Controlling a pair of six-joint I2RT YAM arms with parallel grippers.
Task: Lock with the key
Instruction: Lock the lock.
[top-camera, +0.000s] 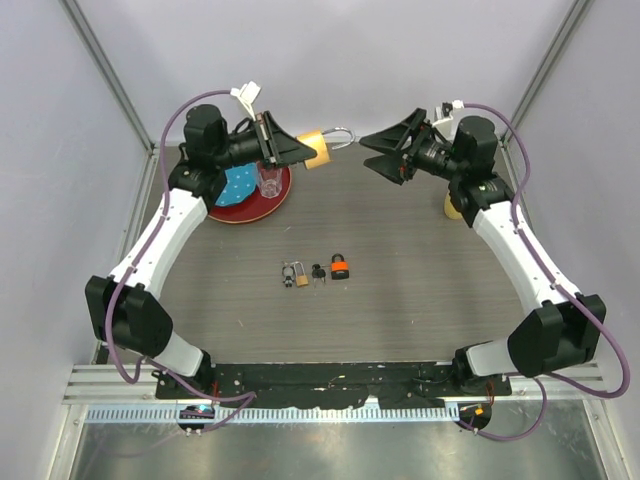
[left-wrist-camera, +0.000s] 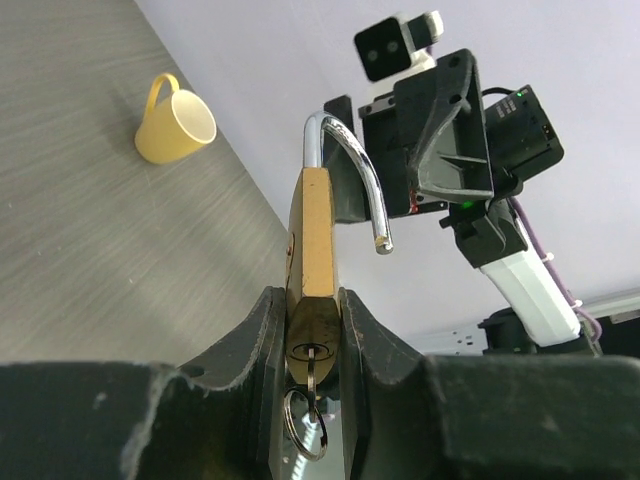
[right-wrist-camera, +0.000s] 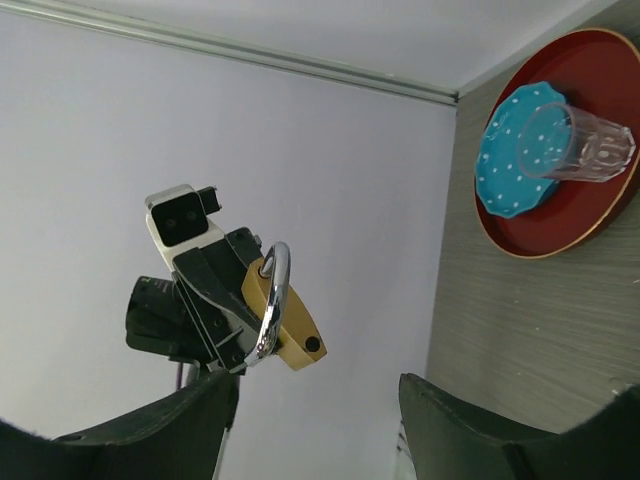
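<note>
I am squeezing the brass padlock (left-wrist-camera: 312, 235) in my left pincer (left-wrist-camera: 312, 300), up beside the red tray (top-camera: 245, 205). My right pincer (top-camera: 378, 153) is hanging open. The key (left-wrist-camera: 308, 362) is sitting inside, but the loop (left-wrist-camera: 355, 170) is gaping, not yet locked.

Upper left, a glass (top-camera: 269, 180) and blue plate (top-camera: 236, 185) are carried on a red tray (top-camera: 240, 215); a yellow mug (top-camera: 453, 208) is seen right.

In the left wrist view we find the lower sides of the brass padlock (left-wrist-camera: 312, 235) hidden between the fingers (left-wrist-camera: 255, 340) of the left gripper (left-wrist-camera: 312, 305), its key (left-wrist-camera: 316, 365) in plain sight. From above, the small locks and keys (top-camera: 316, 270) at mid-table are clear enough for us to tell apart, and the right arm (top-camera: 500, 225) covers most of the yellow cup (top-camera: 452, 208).
</note>
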